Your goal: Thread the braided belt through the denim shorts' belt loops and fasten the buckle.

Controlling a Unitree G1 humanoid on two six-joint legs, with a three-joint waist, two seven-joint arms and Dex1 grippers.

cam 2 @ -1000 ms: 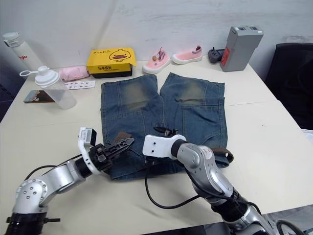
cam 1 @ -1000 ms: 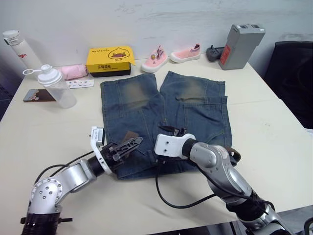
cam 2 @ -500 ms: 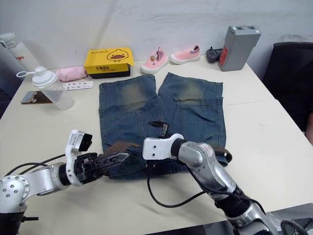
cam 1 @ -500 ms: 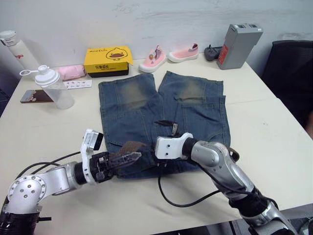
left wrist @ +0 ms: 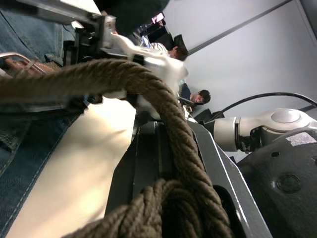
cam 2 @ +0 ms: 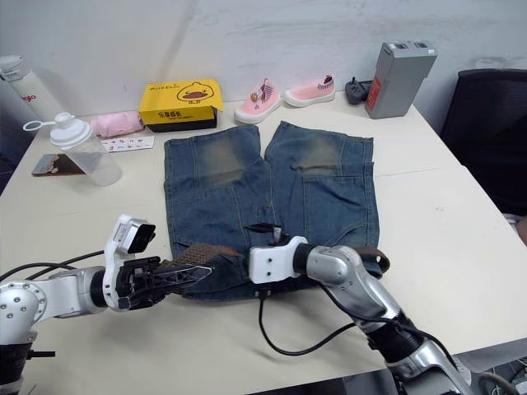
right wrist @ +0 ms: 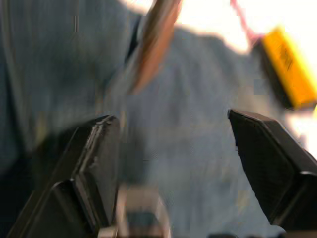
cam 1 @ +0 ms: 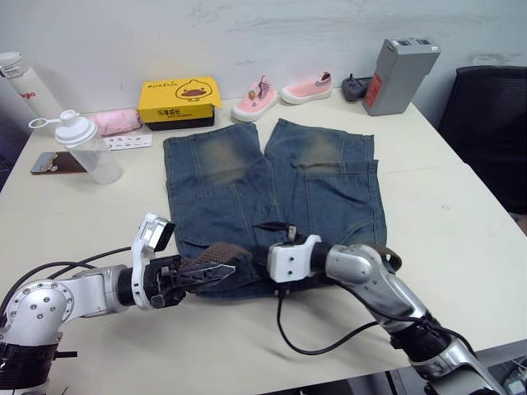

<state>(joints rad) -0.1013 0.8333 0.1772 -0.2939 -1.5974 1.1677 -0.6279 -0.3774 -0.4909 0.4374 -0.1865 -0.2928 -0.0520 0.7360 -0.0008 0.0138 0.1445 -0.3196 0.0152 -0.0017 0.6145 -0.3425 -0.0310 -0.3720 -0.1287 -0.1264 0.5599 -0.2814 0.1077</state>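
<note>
1. Shorts (cam 1: 272, 193) lie flat mid-table, legs pointing away, waistband at the near edge.
2. Left gripper (cam 1: 216, 265) sits at the waistband's left corner, pinching the belt (cam 1: 216, 252); the left wrist view shows the braided strap (left wrist: 163, 119) running right over its fingers.
3. Belt's other end (cam 1: 385, 257) pokes out at the right side of the waistband.
4. Right gripper (cam 2: 262, 229) rests over the middle of the waistband, fingers (right wrist: 94, 163) spread wide, denim between them, nothing held.
5. Buckle: cannot tell where.
</note>
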